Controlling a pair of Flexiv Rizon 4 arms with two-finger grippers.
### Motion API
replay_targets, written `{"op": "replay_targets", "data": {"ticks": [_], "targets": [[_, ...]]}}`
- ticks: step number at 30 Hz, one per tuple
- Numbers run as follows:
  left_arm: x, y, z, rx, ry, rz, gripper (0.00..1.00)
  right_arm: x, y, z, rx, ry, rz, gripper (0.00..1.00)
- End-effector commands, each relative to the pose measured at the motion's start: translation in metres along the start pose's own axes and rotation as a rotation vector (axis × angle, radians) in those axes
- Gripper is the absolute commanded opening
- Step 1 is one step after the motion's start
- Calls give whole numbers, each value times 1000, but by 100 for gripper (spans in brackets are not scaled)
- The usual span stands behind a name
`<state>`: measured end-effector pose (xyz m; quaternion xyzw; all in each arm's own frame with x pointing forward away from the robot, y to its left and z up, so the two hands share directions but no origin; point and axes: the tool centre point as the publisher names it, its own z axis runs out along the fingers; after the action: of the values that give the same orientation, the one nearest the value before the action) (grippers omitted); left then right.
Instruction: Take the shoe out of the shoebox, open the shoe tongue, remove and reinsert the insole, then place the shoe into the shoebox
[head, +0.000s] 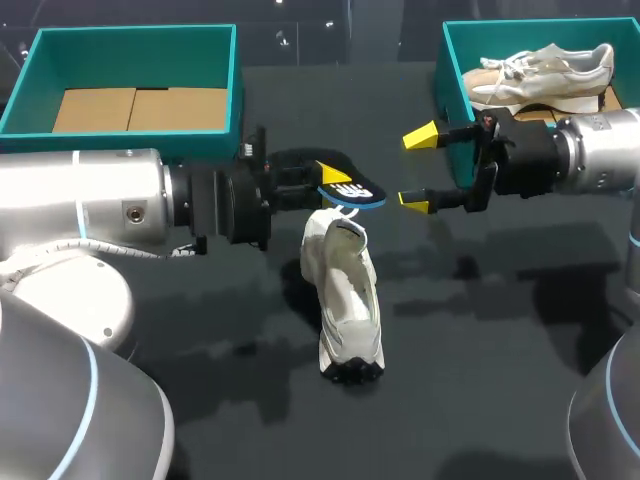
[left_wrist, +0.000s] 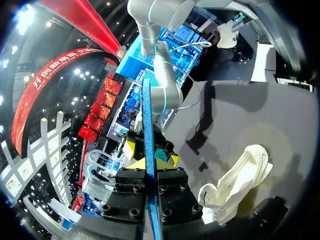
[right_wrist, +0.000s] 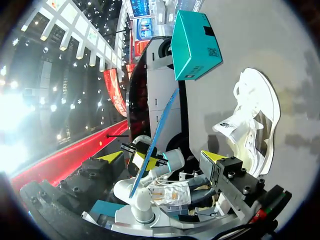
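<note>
Nearest the robot: white shoe (head: 345, 300), lying on the dark table (head: 480, 400), outside both boxes, the heel and open collar end toward the robot and the toe end away. Also seen in the left wrist view (left_wrist: 235, 185), beside and below that gripper, and in the right wrist view (right_wrist: 252, 120), ahead of that gripper and off to one side.

Higher than the shoe: insole (head: 350, 188), dark on top, blue beneath, held clear of the table. Contact between insole and shoe: none.

Left of the insole: left gripper (head: 318, 183), clamped on the insole from both sides. Confirmed in the left wrist view: insole (left_wrist: 148, 125) edge-on, pinched between the yellow tips (left_wrist: 150, 161).

Right of the insole, a little farther off: right gripper (head: 418, 169), fingers spread wide, grasping nothing, with the insole's tip just short of the gap. Same in its own view (right_wrist: 161, 157), with the insole (right_wrist: 157, 135) ahead.

Farthest, beyond and left of the shoe: left box (head: 236, 90), teal, with bare cardboard on its floor. Beyond and right of the shoe: right box (head: 447, 70), teal, with a second shoe (head: 545, 72) inside.
</note>
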<state>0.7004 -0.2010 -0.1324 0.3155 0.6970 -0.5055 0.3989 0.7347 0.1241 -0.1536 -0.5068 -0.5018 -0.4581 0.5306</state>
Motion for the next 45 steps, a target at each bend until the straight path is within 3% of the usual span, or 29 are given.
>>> {"op": "replay_targets", "data": {"ticks": [1, 19, 33, 40, 45], "targets": [[6, 3, 5, 1, -13, 6, 0, 1, 4, 3, 13, 6, 1, 100], [6, 3, 5, 1, -13, 6, 0, 1, 5, 3, 16, 6, -2, 100], [20, 51, 23, 13, -90, 219, 0, 5, 24, 15, 3, -4, 11, 100], [17, 69, 28, 15, -131, 225, 0, -6, 36, 30, 51, -2, -33, 100], [18, 70, 30, 39, -140, 256, 0, -19, 45, 37, 67, 9, -36, 100]]}}
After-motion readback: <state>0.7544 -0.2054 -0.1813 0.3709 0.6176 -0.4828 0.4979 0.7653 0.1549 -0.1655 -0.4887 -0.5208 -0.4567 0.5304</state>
